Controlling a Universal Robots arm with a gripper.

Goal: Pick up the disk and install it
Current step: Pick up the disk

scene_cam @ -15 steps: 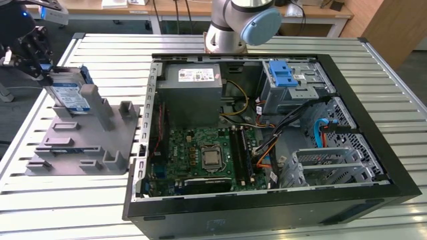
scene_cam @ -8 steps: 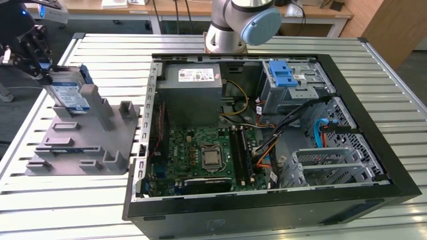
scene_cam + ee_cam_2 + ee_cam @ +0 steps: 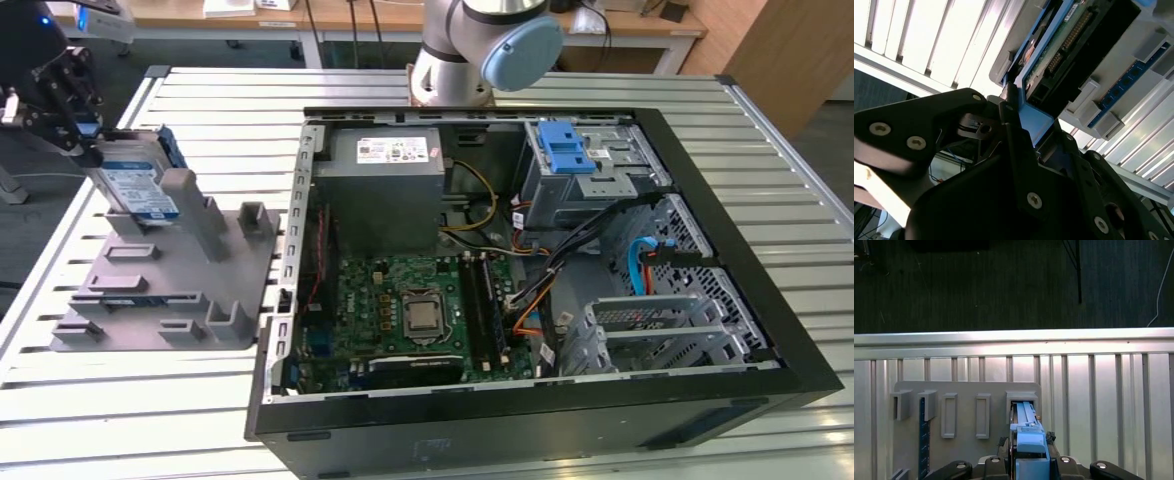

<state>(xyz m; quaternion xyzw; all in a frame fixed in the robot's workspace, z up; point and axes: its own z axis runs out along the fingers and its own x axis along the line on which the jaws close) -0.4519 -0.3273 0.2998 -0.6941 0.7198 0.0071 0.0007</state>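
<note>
Our pincer (image 3: 80, 135) is closed on the upper edge of the disk (image 3: 136, 188). In both wrist views its jaws look pinched onto the blue carrier (image 3: 1029, 442), with no gap that we can make out. The disk stands upright in a slot of the grey rack (image 3: 167, 290), which lies on the slatted table (image 3: 747, 130) outside the open computer case (image 3: 534, 425), off to the exterior view's left of it. We judge the grasp made and the pick-up barely begun: the disk's lower end sits between the rack's posts, and we cannot tell whether it has risen at all. All of the installing is left. Inside the case, at its corner farthest from the rack, the metal drive cage (image 3: 594, 180) carries a blue latch piece (image 3: 567, 148) on top. Between the disk and that cage stand the case's near wall and the grey power supply (image 3: 387, 165). A tangle of cables (image 3: 561, 250) runs just below the cage, beside the motherboard (image 3: 414, 310), and could snag.
</note>
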